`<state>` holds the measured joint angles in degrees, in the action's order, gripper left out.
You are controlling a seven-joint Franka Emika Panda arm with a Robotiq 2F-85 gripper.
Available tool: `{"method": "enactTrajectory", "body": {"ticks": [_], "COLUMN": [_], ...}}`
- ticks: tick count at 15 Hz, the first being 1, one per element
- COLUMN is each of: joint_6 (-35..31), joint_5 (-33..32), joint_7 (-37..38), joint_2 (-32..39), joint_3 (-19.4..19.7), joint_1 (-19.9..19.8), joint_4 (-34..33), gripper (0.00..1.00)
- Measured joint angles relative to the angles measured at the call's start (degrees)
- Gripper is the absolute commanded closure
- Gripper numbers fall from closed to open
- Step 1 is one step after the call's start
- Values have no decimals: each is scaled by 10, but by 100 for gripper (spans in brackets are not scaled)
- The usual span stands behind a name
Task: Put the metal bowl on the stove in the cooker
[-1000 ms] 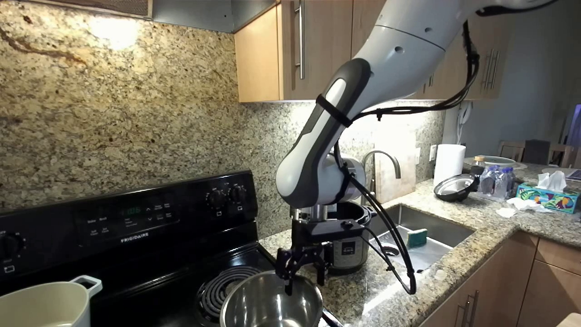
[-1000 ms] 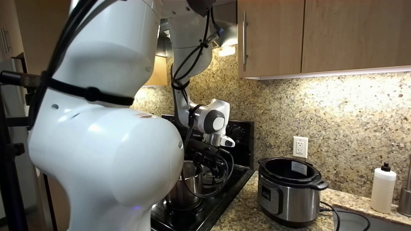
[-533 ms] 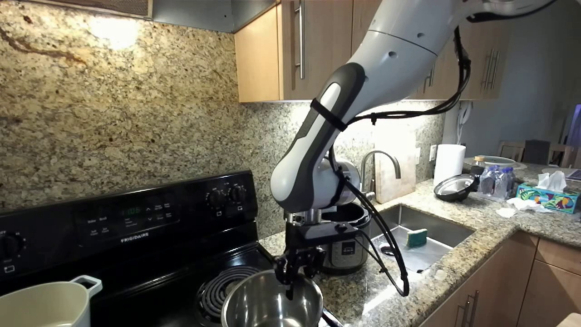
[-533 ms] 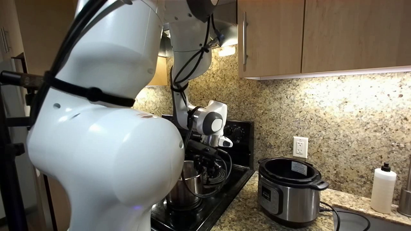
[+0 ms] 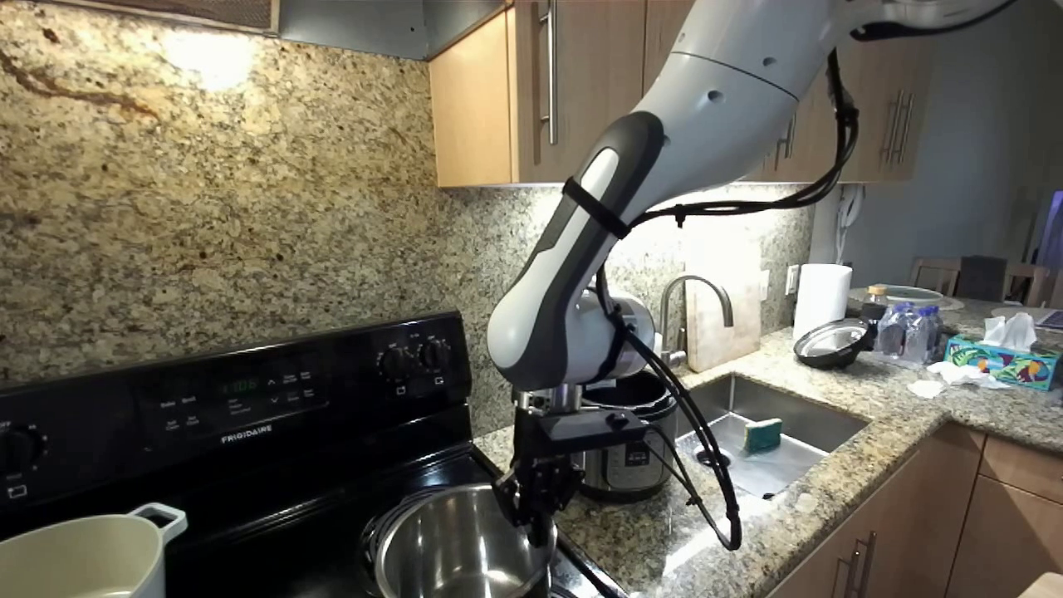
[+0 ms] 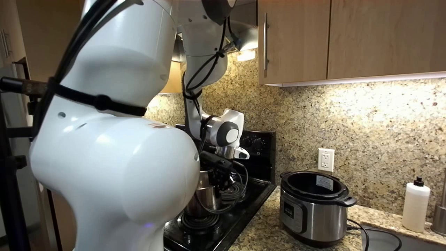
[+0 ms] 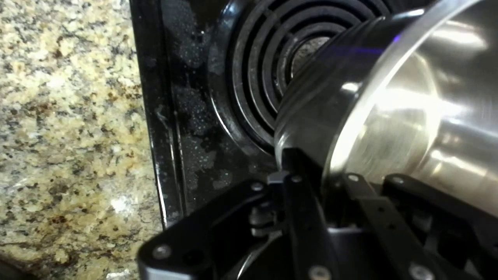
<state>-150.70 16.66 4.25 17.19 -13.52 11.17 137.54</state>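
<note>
In an exterior view the gripper (image 5: 538,528) is pinching the metal bowl (image 5: 453,544) over the stove (image 5: 266,540); in an exterior view the cooker (image 6: 317,221) is standing apart on the counter (image 6: 259,228); in the wrist view the fingers (image 7: 307,225) are straddling the bowl's rim, a burner (image 7: 255,70) showing partly behind it.

Metal bowl (image 5: 461,544) glossy, smooth; cooker (image 6: 318,216) brushed steel; stove (image 5: 274,498) glossy.

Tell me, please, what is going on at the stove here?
A robot arm is gripping the metal bowl by its rim with its claw. The bowl looks tilted and held off a coil burner of the stove. The cooker stands alongside on the counter, open at the top, the bowl not yet in it.
</note>
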Motion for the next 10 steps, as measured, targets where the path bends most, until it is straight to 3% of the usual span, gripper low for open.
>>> {"method": "enactTrajectory", "body": {"ticks": [10], "joint_6": [-57], "joint_5": [107], "joint_7": [-89], "joint_2": [-14], "joint_3": [-59], "joint_1": [-43], "joint_4": [32], "gripper": [99]}}
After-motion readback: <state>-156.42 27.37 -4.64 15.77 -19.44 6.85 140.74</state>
